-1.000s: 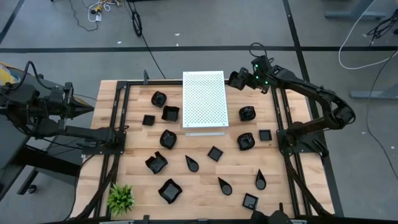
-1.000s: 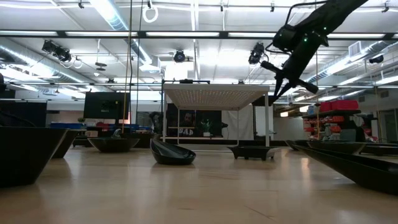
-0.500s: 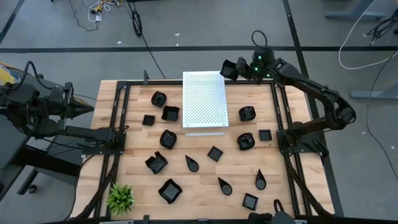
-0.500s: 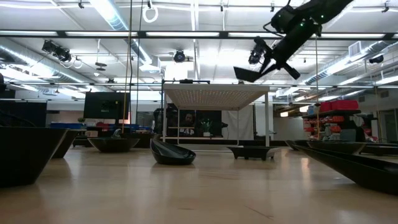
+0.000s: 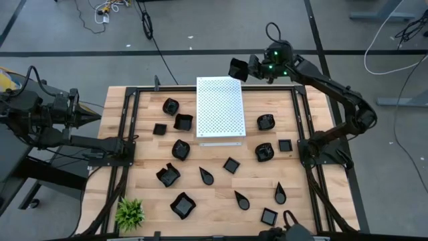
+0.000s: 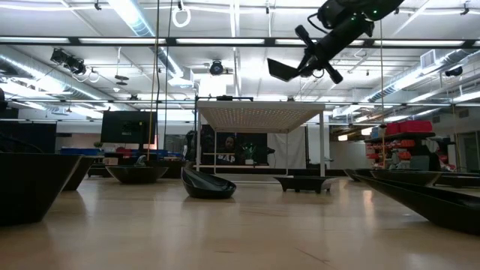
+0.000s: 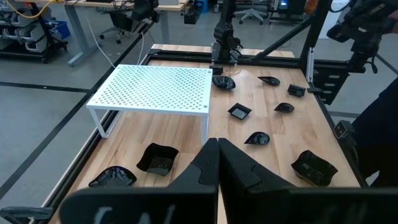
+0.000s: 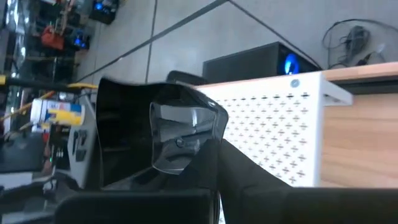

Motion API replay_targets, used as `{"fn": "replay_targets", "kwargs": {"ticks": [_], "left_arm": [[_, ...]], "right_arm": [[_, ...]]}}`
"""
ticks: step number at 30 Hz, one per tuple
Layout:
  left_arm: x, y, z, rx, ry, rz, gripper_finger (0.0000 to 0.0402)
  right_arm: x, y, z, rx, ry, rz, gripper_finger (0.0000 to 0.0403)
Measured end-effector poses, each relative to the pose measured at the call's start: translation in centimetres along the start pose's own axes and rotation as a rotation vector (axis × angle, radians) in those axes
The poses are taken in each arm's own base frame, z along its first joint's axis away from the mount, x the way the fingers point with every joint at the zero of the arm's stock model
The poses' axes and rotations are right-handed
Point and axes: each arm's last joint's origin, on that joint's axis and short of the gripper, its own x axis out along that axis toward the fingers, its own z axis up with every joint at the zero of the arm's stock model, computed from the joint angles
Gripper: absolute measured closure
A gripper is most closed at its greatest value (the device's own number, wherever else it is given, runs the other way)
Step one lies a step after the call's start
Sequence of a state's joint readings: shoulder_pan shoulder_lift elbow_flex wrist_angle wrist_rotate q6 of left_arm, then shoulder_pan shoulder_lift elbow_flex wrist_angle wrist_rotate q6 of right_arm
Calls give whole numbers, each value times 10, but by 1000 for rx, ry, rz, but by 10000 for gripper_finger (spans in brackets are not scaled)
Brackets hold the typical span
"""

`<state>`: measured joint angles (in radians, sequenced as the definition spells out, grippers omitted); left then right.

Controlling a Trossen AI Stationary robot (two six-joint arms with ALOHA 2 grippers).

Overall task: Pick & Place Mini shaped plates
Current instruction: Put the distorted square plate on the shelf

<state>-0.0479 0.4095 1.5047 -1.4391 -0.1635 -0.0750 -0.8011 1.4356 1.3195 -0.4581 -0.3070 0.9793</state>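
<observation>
My right gripper (image 5: 249, 67) is up in the air by the far right corner of the white perforated board (image 5: 220, 109), shut on a small glossy black square plate (image 5: 238, 69), which also shows in the low view (image 6: 283, 70) and the right wrist view (image 8: 158, 124). Several more black mini plates rest flat on the wooden table, among them a polygonal one (image 5: 266, 122), a square one (image 5: 231, 165) and a teardrop one (image 5: 280, 194). My left gripper (image 5: 93, 117) waits shut at the table's left edge (image 7: 214, 146). My right gripper pinches the square plate by one side of its rim (image 8: 208, 134) between its two fingers. The fingers (image 6: 306, 54) come slanting from the table's right. The plate is lifted clear and tilted, and it sticks out beyond the fingertips toward the table's left, above the board's height.
The white board stands on legs in the far middle of the table. A small green plant (image 5: 130, 213) sits at the near left corner. Black frame rails (image 5: 125, 127) run along both sides. Bare wood lies near the far right corner (image 5: 274, 100).
My right gripper has risen and moved toward the table's far and left side with the plate, from beside the board's far right corner to above it. It has turned from pointing down to slanting leftward, so the plate now sticks out sideways.
</observation>
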Motion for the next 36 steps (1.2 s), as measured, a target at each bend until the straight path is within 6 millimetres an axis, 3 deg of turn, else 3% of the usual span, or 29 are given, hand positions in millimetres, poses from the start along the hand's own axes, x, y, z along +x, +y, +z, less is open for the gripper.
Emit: {"fn": "replay_targets", "kwargs": {"ticks": [7, 22, 36], "left_arm": [[0, 0, 0, 0, 0, 0, 399], [0, 0, 0, 0, 0, 0, 399], [0, 0, 0, 0, 0, 0, 399]], "right_arm": [[25, 1, -2, -28, 94, -25, 397], [70, -25, -10, -39, 211, -157, 397], [75, -35, -12, -75, 215, -258, 397]]}}
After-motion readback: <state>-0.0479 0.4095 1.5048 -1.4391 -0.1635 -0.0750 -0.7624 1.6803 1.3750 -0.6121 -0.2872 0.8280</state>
